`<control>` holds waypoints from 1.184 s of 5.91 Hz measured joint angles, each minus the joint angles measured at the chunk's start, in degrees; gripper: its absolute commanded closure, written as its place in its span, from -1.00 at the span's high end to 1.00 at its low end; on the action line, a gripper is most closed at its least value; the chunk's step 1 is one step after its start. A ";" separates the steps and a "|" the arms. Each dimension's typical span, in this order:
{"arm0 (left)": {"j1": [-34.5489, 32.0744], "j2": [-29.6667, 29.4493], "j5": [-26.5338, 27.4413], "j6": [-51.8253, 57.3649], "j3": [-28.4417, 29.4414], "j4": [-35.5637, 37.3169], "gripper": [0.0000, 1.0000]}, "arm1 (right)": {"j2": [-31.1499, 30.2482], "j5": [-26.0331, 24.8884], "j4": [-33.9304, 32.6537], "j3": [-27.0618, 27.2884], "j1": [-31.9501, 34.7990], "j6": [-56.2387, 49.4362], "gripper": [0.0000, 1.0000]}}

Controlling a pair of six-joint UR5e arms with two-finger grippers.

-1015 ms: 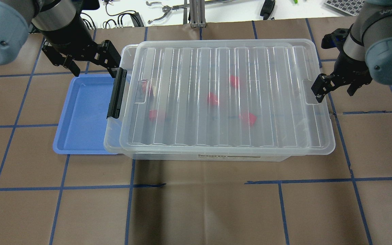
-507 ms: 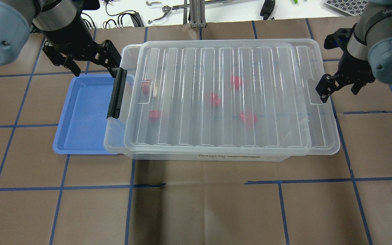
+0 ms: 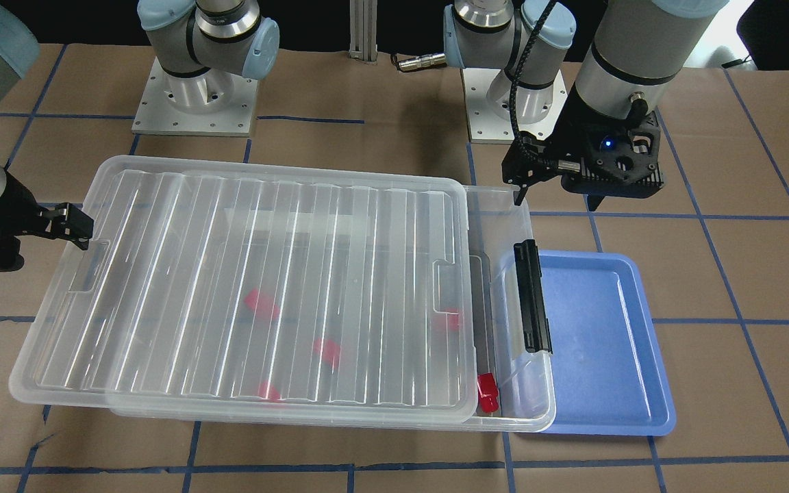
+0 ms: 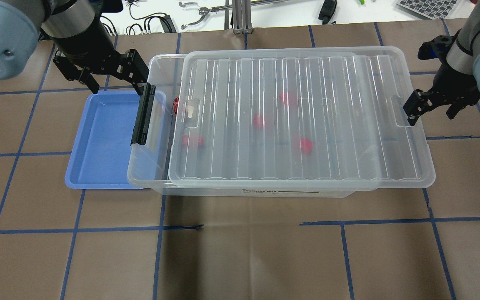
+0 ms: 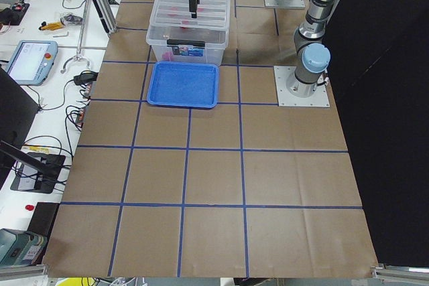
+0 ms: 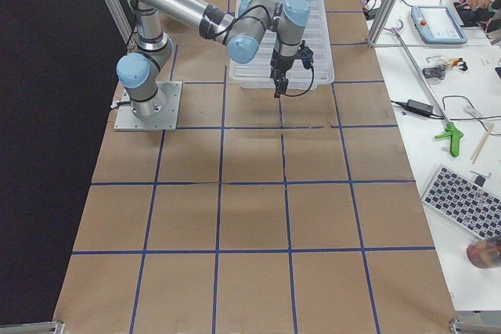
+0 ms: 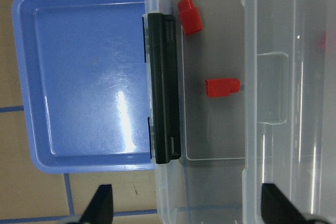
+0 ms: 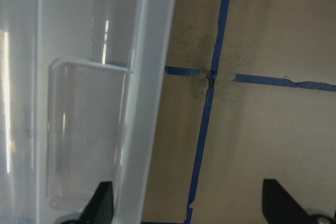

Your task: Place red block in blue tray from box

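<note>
The clear box (image 4: 148,177) stands mid-table with its black latch (image 4: 142,116) toward the blue tray (image 4: 98,141), which is empty. The ribbed lid (image 4: 298,116) lies shifted to the right and leaves the latch end uncovered. Several red blocks lie inside: two show bare in the left wrist view (image 7: 190,16) (image 7: 221,87), and others show through the lid (image 4: 258,121). My left gripper (image 4: 115,79) is open above the box's latch end. My right gripper (image 4: 431,114) is open, its fingers astride the lid's right rim (image 8: 152,77).
The tray touches the box's left end and partly lies under it. Tools, cables and a keyboard lie on the white bench beyond the far edge (image 4: 206,12). Brown paper with blue tape lines covers the table (image 4: 240,250).
The lid has slid to the right together with my right gripper, uncovering the box's latch end and one red block. The left arm has not moved.
</note>
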 measured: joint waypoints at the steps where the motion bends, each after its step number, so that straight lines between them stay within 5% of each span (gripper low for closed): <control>1: -0.01 -0.04 -0.02 0.00 -0.01 0.00 0.99 | 0.04 0.04 -0.04 0.00 -0.87 0.07 0.96; 7: 0.00 -0.57 -0.48 -0.02 -1.06 3.32 0.99 | -0.02 -0.48 -0.03 -0.40 -8.79 -4.40 0.99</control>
